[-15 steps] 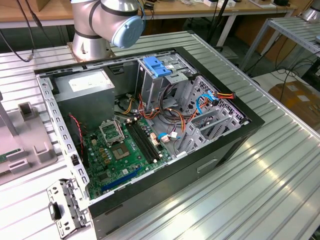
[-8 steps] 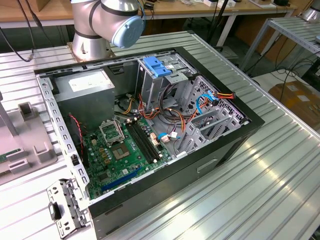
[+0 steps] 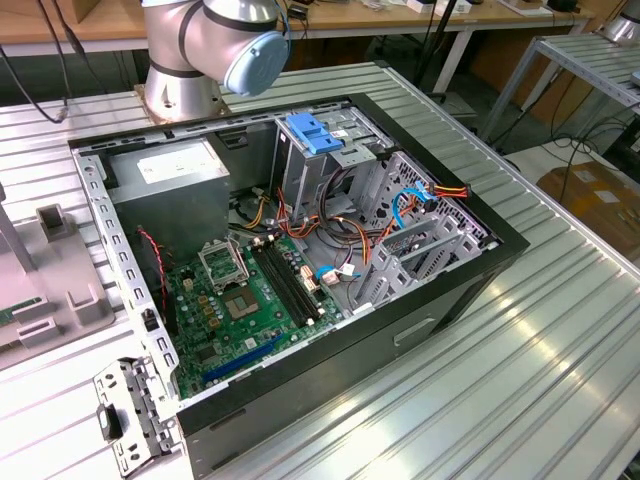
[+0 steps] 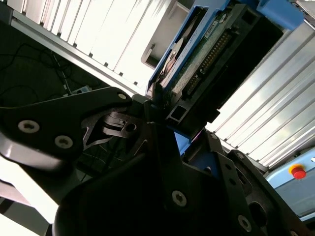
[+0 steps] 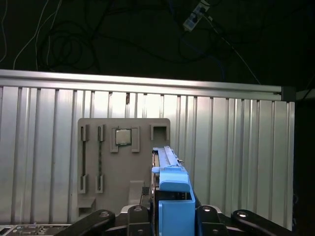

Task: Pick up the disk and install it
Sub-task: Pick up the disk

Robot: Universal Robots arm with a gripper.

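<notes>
In the first wrist view the gripper [image 5: 172, 219] pinched the disk [image 5: 171, 184] from both sides, and the fingertips were hidden behind its blue carrier. The disk was held edge-on over the grey fixture tray [image 5: 93, 162], its faces cut from sight and its long axis running straight away from the jaws. Bare ribbed table [image 5: 236, 147] lay open on either side of the tray, ending at an edge rail [image 5: 147, 81]. In the exterior view the computer case [image 3: 440, 290] lay open.
</notes>
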